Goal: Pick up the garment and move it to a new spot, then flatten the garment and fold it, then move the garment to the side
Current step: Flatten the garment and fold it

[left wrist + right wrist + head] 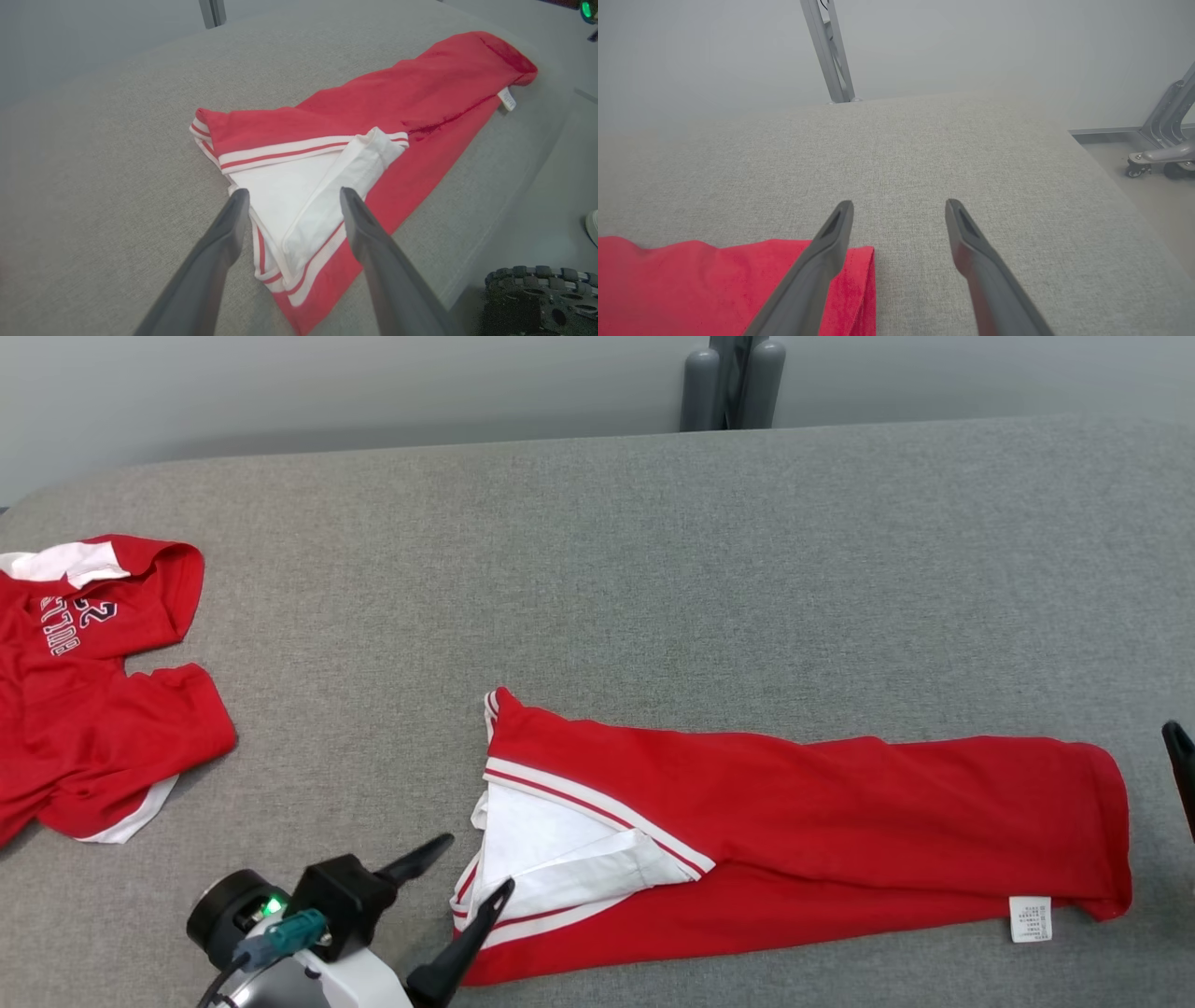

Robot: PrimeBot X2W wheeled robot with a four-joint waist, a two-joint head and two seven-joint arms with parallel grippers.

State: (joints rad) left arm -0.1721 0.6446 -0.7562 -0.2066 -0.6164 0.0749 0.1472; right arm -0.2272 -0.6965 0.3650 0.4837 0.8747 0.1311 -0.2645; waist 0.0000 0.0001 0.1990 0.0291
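The garment [794,821] is red with white striped trim and lies folded into a long band across the near middle of the grey table [653,569]. A white panel shows at its left end and a small label near its right end. My left gripper [478,861] is open just above that white left end, holding nothing. In the left wrist view the left gripper [293,191] has its fingers either side of the white part of the garment [373,116]. My right gripper [900,202] is open and empty by the right end of the garment [714,280]. One of its fingers [1180,765] shows at the right edge.
A second red shirt [84,691] with white lettering lies crumpled at the table's left edge. A grey post [733,383] stands behind the table. The table's right edge drops to the floor, where a metal stand on casters [1162,154] stands. A wheeled base [542,289] sits below the near edge.
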